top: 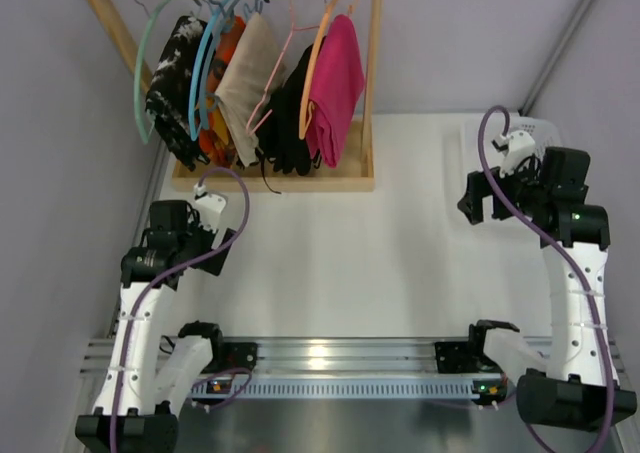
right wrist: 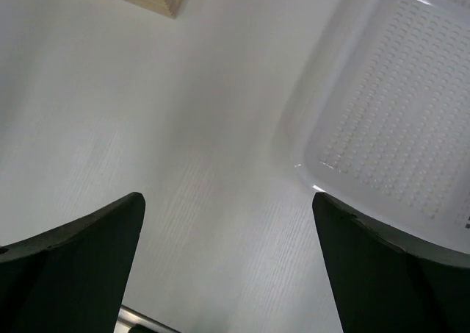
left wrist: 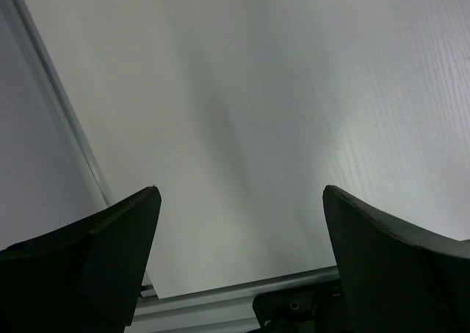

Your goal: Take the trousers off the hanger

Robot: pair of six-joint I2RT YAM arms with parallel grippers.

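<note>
- While hovering over the white table (top: 350, 263) just on the near side of the wooden rack's (top: 272, 182) left end, the left gripper (left wrist: 240, 192) is holding its dark fingers (left wrist: 110, 234) spread wide, released.
- Off to the right of the rack, the right gripper (right wrist: 228, 197) is likewise gaping, its jaws standing far apart above the tabletop; one corner of the rack's base is showing at the top of the right wrist view.
- A white perforated basket (right wrist: 396, 112) is sitting further right of the rack, partly under that gripper's right finger.
- On the rack itself, the magenta-pink trousers (top: 337, 83) are hanging folded over an orange hanger (top: 318, 58) at the rail's right end.
- Just left of them, touching, the black trousers (top: 290, 123) are draping from a pink hanger (top: 272, 93), with thin drawstrings (top: 266, 176) dangling down to the rack's base.
- Further left along the rail, a beige garment (top: 245, 78), an orange one (top: 226, 48) and a black-and-white patterned one (top: 172, 73) are hanging on blue and green hangers.
- Both grippers are well clear of every garment on the rack.
</note>
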